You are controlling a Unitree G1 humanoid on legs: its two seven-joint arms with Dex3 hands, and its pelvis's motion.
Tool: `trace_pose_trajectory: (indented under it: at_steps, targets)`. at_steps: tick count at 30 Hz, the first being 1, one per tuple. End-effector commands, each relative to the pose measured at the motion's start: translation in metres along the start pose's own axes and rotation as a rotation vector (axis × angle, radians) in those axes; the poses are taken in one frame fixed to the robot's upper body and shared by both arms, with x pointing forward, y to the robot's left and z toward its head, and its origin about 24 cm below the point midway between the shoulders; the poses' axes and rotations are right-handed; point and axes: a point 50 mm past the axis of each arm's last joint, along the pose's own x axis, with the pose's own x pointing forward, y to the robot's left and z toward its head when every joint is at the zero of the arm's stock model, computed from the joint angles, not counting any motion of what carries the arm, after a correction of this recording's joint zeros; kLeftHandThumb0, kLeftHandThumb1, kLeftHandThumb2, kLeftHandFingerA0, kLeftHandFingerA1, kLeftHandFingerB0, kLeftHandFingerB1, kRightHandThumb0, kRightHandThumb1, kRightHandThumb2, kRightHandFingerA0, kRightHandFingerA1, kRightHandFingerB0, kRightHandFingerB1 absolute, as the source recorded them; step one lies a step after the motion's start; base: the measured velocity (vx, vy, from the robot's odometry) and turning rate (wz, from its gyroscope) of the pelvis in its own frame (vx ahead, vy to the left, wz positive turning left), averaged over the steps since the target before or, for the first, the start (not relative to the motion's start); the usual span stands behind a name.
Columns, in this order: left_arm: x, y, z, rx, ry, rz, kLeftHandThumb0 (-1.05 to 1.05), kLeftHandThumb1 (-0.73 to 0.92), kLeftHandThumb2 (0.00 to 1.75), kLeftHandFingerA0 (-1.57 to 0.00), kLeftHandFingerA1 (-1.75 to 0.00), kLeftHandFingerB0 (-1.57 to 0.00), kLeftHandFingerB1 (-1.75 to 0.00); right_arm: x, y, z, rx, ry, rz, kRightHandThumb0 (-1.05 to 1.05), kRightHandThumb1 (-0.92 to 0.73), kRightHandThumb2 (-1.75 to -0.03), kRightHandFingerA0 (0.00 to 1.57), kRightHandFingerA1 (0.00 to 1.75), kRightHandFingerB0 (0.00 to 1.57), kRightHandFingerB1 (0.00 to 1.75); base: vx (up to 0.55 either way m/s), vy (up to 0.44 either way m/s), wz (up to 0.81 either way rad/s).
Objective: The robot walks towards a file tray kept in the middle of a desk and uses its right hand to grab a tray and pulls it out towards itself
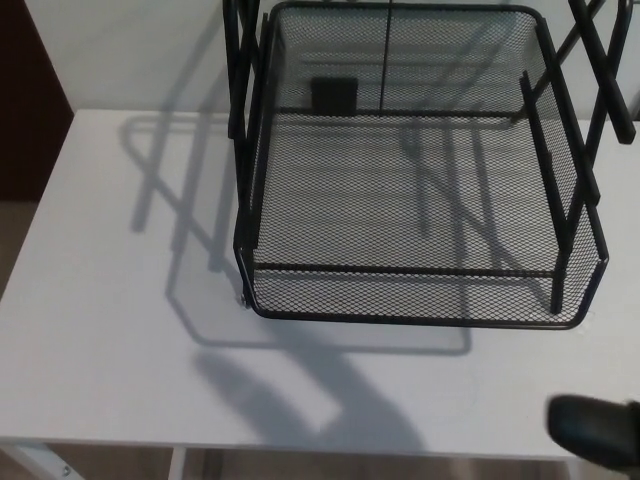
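White desk [110, 330] against a pale wall [130, 50]

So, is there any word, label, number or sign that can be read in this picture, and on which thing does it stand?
None can be read.
The small black plate on the back wall of the mesh file tray is blank, as far as the picture shows.
The white desk bears no writing, only shadows.
The right hand at the lower right corner shows no marking.

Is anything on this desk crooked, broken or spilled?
Nothing stands out. The black mesh file tray sits level and whole on the white desk, empty. A robot hand just shows at the lower right edge, apart from the tray.
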Motion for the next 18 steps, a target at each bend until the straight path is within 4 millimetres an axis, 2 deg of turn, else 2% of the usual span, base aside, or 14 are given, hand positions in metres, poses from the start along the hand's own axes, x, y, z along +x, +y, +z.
trace_pose_trajectory:
  at_steps: [1, 2, 3, 4, 6, 7, 8, 17, 18]
  targets:
    - [-0.004, 0.014, 0.01, 0.145, -0.049, 0.003, -0.36, 0.59, 0.58, -0.65, -0.45, -0.5, -0.51, -0.017, 0.122, -0.095, -0.655, 0.385, 0.812, -0.65, -0.39, -0.77, 0.04, 0.33, 0.14, 0.44, 0.0, 0.0, 0.0]
    - [-0.004, 0.013, 0.01, 0.148, -0.053, 0.001, -0.36, 0.59, 0.58, -0.65, -0.45, -0.49, -0.51, -0.016, 0.124, -0.097, -0.653, 0.386, 0.809, -0.69, -0.43, -0.54, 0.03, 0.38, 0.21, 0.35, 0.0, 0.0, 0.0]
    - [-0.004, 0.013, 0.011, 0.153, -0.055, -0.002, -0.36, 0.59, 0.58, -0.64, -0.45, -0.49, -0.51, -0.016, 0.126, -0.099, -0.652, 0.392, 0.812, -0.67, -0.4, -0.77, 0.04, 0.33, 0.15, 0.44, 0.0, 0.0, 0.0]
    - [-0.004, 0.013, 0.011, 0.156, -0.055, -0.005, -0.36, 0.59, 0.58, -0.64, -0.45, -0.49, -0.51, -0.015, 0.129, -0.101, -0.653, 0.401, 0.818, -0.68, -0.44, -0.54, 0.01, 0.38, 0.18, 0.35, 0.0, 0.0, 0.0]
    - [-0.004, 0.012, 0.011, 0.157, -0.061, -0.008, -0.36, 0.59, 0.58, -0.64, -0.46, -0.49, -0.52, -0.015, 0.132, -0.104, -0.659, 0.412, 0.825, -0.68, -0.44, -0.54, 0.01, 0.39, 0.18, 0.35, 0.0, 0.0, 0.0]
    - [-0.004, 0.012, 0.012, 0.164, -0.065, -0.009, -0.36, 0.59, 0.58, -0.64, -0.45, -0.49, -0.52, -0.016, 0.135, -0.106, -0.665, 0.416, 0.827, -0.62, -0.36, -0.78, 0.01, 0.38, 0.13, 0.46, 0.0, 0.0, 0.0]
    - [-0.003, 0.013, 0.013, 0.159, -0.064, -0.009, -0.36, 0.59, 0.58, -0.65, -0.45, -0.5, -0.51, -0.017, 0.138, -0.108, -0.667, 0.423, 0.833, -0.36, -0.14, -0.8, 0.03, 0.55, 0.0, 0.49, 0.0, 0.0, 0.0]
    - [-0.002, 0.012, 0.018, 0.166, -0.075, -0.018, -0.34, 0.59, 0.58, -0.66, -0.46, -0.49, -0.52, -0.029, 0.155, -0.12, -0.678, 0.479, 0.912, -0.35, -0.11, -0.79, 0.02, 0.53, 0.0, 0.48, 0.0, 0.0, 0.0]
    - [-0.002, 0.012, 0.018, 0.166, -0.078, -0.019, -0.34, 0.59, 0.57, -0.65, -0.46, -0.49, -0.52, -0.031, 0.156, -0.121, -0.685, 0.482, 0.912, -0.71, -0.43, -0.55, 0.07, 0.38, 0.21, 0.33, 0.0, 0.0, 0.0]
